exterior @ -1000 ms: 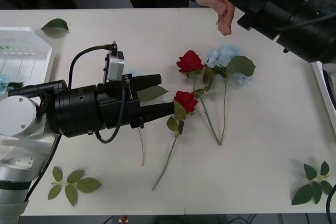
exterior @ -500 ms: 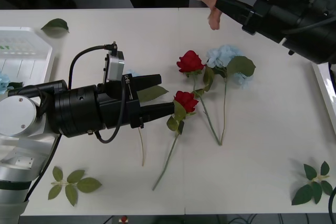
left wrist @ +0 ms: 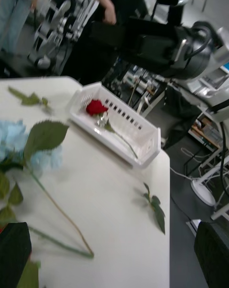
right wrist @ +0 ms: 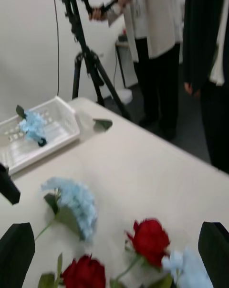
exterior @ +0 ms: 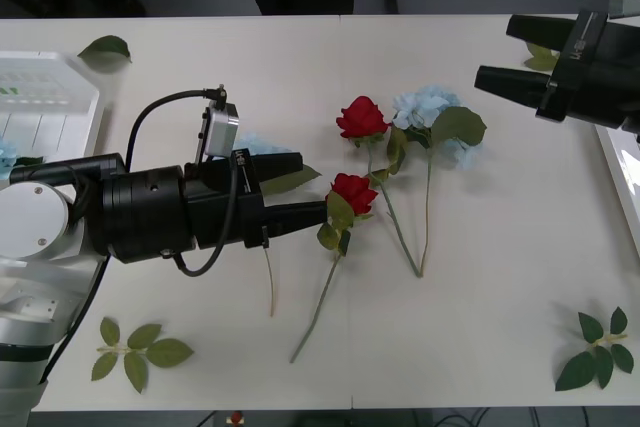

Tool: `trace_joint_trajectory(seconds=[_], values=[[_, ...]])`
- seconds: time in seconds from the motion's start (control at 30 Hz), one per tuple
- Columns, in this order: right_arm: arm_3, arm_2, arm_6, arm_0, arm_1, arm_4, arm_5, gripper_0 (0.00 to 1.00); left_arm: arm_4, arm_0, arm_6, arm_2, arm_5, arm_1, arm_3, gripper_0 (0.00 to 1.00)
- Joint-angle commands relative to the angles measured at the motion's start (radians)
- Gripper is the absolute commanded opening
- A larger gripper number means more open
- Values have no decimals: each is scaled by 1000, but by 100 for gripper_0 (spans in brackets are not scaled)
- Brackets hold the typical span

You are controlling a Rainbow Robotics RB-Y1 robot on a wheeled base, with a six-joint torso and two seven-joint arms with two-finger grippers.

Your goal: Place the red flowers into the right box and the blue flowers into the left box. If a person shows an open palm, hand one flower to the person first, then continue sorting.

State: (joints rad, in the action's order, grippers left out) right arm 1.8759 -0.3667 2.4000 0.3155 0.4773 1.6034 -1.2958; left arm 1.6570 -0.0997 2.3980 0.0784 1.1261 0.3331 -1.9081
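Your left gripper [exterior: 300, 192], black fingers spread and empty, hovers beside two deep-red roses [exterior: 354, 190] and a pale-blue hydrangea [exterior: 425, 107] mid-table. Your right gripper [exterior: 505, 55] is moving, open, at the far right. The left wrist view adds a rose [left wrist: 96, 108] lying in the white slotted right tray [left wrist: 138, 137]; the right wrist view adds a hydrangea [right wrist: 32, 125] in the white left tray [right wrist: 62, 130].

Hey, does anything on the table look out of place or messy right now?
Nothing looks damaged or spilled. Two red flowers and a blue flower lie with crossed stems mid-table, unsorted, and loose leaf sprigs sit near the table's edges.
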Motion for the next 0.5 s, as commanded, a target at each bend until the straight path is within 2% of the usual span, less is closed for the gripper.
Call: trace_joint_trajectory(seconds=[0.03,0.27,0.37,0.5], values=[[15,-20,-160,4,52,-89,-91,100,-86,-9,-128,-54,44,43,-51,100],[17,-6,-464,-23,67,-356,-215,100,-368,35,-461,-52,55,46,-152,100],[17,41,-628,-24,73,-527,-241,100,-588,58,-678,-26,55,40,-215,100],[15,109,-792,-24,81,-671,-241,100,-792,44,-856,15,55,27,-224,100]])
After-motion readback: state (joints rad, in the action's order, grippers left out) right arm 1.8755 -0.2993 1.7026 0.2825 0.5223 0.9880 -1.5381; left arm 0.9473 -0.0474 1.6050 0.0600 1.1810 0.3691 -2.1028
